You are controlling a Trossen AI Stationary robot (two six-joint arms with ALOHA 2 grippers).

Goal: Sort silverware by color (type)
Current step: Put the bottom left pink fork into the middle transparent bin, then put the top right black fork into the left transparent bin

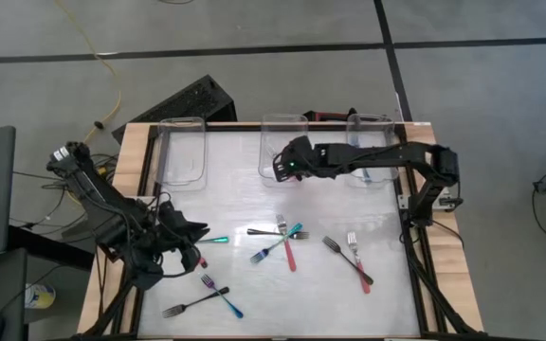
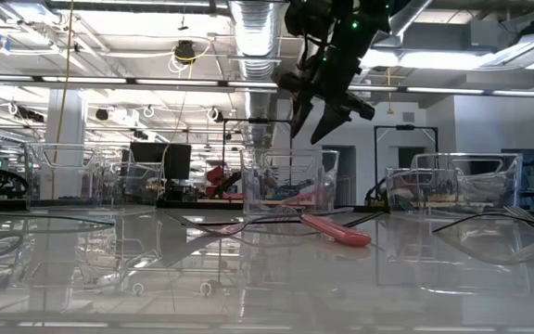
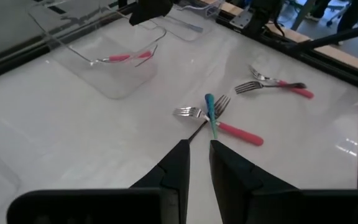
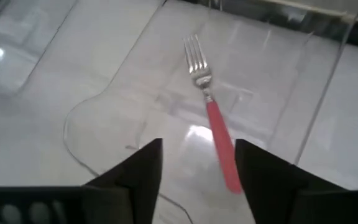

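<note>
Near the middle clear bin [image 1: 282, 152], crossed forks [image 1: 287, 242] lie on the table's [image 1: 245, 194] near side. Right gripper [image 4: 197, 163], fingers spread and empty, hangs over that bin, where a red-handled fork [image 4: 213, 134] lies. Left gripper [image 3: 196, 163] is nearly closed, empty.

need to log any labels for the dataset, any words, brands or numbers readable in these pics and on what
None: no word, brand or number can be read in any view.
The forks, the clear bins and the table carry no visible print.
The screens and gear in the room behind, in the low view, are too small and blurred to read.
</note>
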